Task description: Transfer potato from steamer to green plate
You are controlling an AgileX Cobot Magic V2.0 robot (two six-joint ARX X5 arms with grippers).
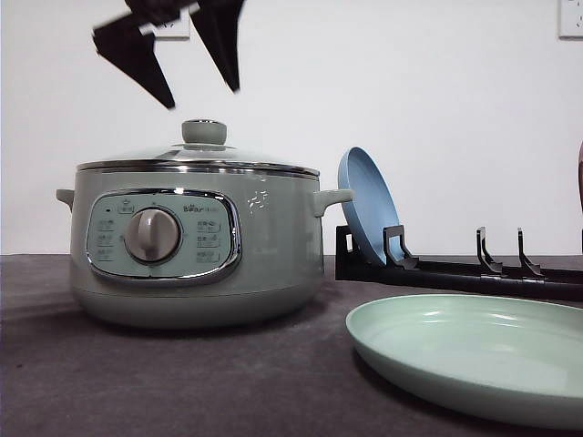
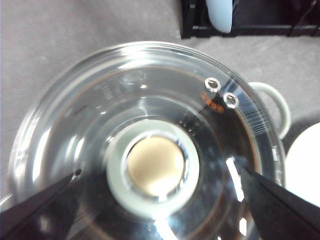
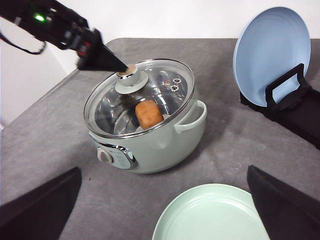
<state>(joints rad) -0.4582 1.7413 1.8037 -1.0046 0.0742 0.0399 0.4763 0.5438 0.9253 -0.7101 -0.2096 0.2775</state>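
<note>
Grey tabletop (image 3: 60, 145); orange-brown potato (image 3: 148, 113) under steamer (image 1: 196, 246) lid, both tools apart.

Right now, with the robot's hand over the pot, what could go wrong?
The left end effector hangs open above the lid knob. The smooth, round knob could slip from its fingers. The glass lid might drop on the potato in the steamer or on the table. Swung sideways, the lid could hit the blue plate leaning in the rack, or the green plate.
</note>
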